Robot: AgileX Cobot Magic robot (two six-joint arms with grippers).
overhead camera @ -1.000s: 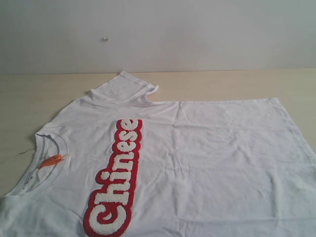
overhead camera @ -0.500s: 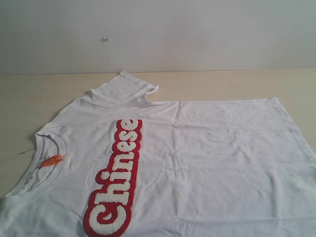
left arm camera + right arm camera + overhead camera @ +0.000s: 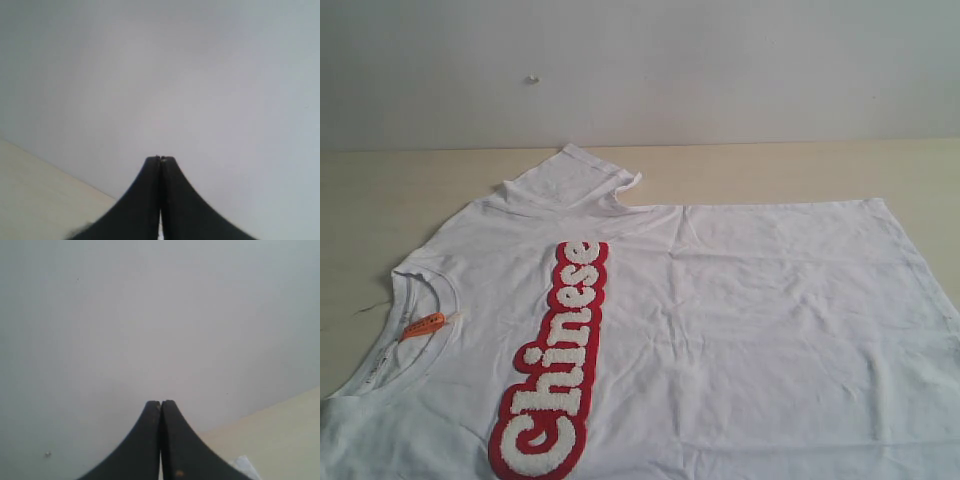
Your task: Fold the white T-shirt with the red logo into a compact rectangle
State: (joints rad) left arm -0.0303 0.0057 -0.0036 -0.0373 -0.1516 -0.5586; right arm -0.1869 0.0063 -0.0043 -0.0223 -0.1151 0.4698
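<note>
White T-shirt (image 3: 750,320) spread flat on desk (image 3: 370,200), front up, lightly creased. Collar (image 3: 396,300) with orange tag (image 3: 423,325) at left of exterior view. One sleeve (image 3: 570,178) lies toward wall. Red logo (image 3: 555,360) runs as one strip across chest. Left pincer (image 3: 160,159) pressed together, holding nothing. Right pincer (image 3: 160,402) likewise. Both point at pale wall, off cloth.

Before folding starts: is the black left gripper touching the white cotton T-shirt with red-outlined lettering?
Apart. Left wrist view: the left gripper shut on nothing, wall behind it. Exterior view: the white T-shirt lies flat with no gripper on it.
</note>
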